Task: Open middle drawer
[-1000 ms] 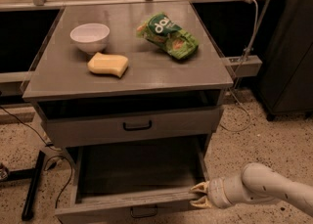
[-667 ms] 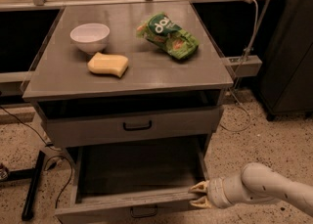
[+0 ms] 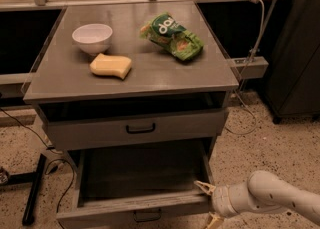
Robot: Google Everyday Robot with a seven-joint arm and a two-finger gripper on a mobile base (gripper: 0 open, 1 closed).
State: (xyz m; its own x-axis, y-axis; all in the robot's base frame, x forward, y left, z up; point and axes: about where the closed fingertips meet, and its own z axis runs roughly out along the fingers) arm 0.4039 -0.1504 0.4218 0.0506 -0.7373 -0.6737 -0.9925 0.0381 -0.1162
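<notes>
Under the surface [image 3: 150, 75], the middle drawer [image 3: 140, 180] is out; the hand [image 3: 210, 204], spread wide at its 3 o'clock end, should draw straight toward 6 o'clock.

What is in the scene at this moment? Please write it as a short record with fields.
middle drawer: open, standing well out of the cabinet
drawer above: shut, with a black bar handle at the centre of its front
end effector: at the front right corner of the middle drawer, fingers apart
cabinet top: holds a white bowl, a yellow sponge and a green snack bag
arm: comes in from the lower right
</notes>
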